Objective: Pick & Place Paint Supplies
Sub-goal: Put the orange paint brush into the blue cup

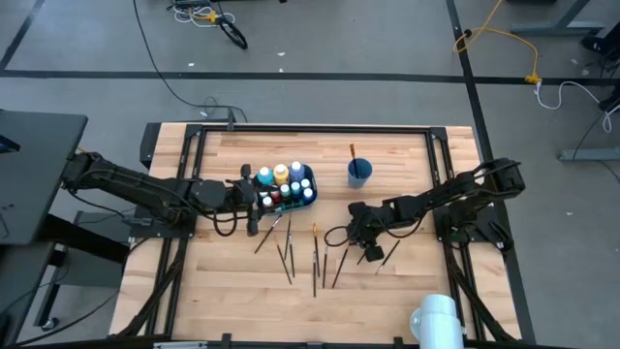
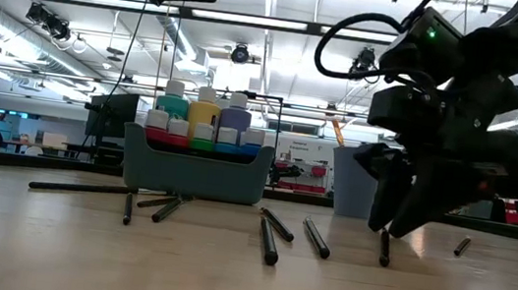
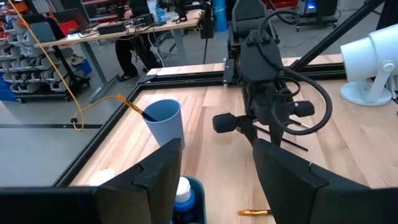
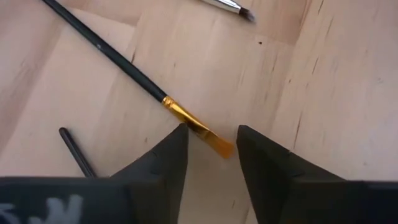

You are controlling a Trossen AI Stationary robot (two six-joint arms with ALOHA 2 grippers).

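A teal bin [image 1: 287,186] at the table's middle holds several white-capped paint bottles [image 2: 203,113]. Just right of it stands a blue cup [image 1: 359,173] with one brush in it. Several dark-handled paintbrushes [image 1: 315,254] lie flat on the wood in front of the bin. My right gripper [image 4: 211,146] is open and points down at the table, its fingers on either side of the bristle end of a gold-ferruled brush [image 4: 124,65]. In the low view the right gripper [image 2: 397,216] reaches almost to the wood. My left gripper [image 3: 217,180] hangs open at the bin's left end, above the bottles. My right gripper's fingers [image 4: 177,146] come from above at a slant and stand astride the brush's orange bristle tip [image 4: 219,144]. The brush lies flat on the table. I cannot tell whether either finger touches it.
A white round object [image 1: 434,318] stands near the table's front right. Black frame rails [image 1: 320,129] run along the table's far edge and sides. Other brushes [image 4: 74,152] lie close beside the right gripper. Bare wood shows at the near left.
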